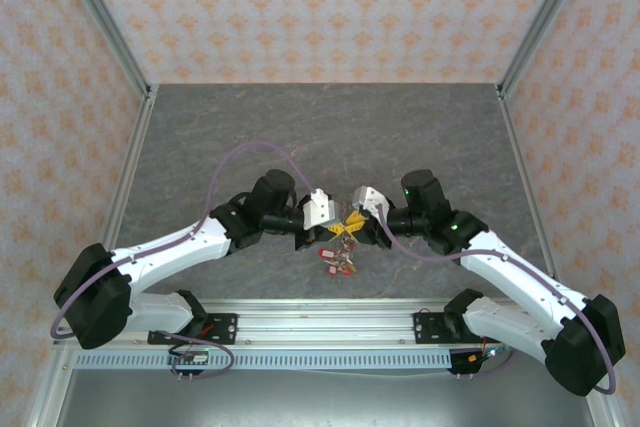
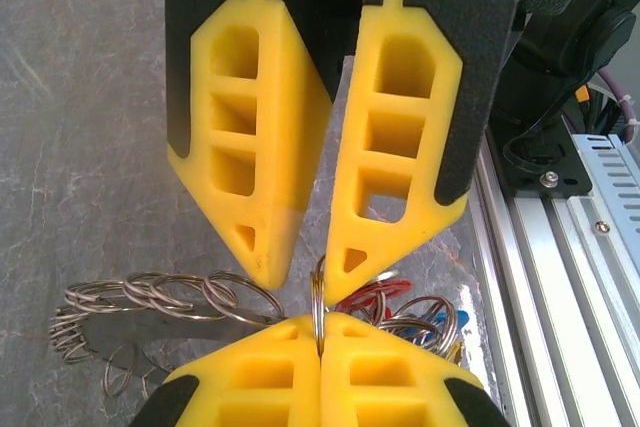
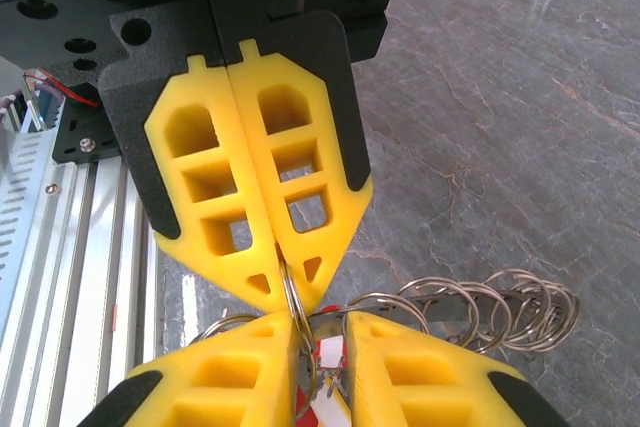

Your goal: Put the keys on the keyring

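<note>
My left gripper [image 2: 320, 327] is shut on the thin metal keyring [image 2: 319, 292], which stands on edge between its yellow fingertips. My right gripper [image 3: 322, 325] faces it tip to tip, its jaws a little apart; the keyring [image 3: 293, 297] runs along the inner face of one finger. A key with a red and white tag [image 3: 330, 352] hangs in that gap. More keys with red and blue tags [image 2: 415, 312] dangle from the ring. From above, both grippers [image 1: 340, 223] [image 1: 356, 217] meet over the table's near middle, with the keys [image 1: 338, 257] hanging below them.
A bunch of several smaller split rings [image 2: 150, 297] hangs with the keys below the grippers, also seen in the right wrist view [image 3: 500, 302]. The aluminium rail [image 1: 320, 325] runs along the near edge. Patterned walls enclose the table.
</note>
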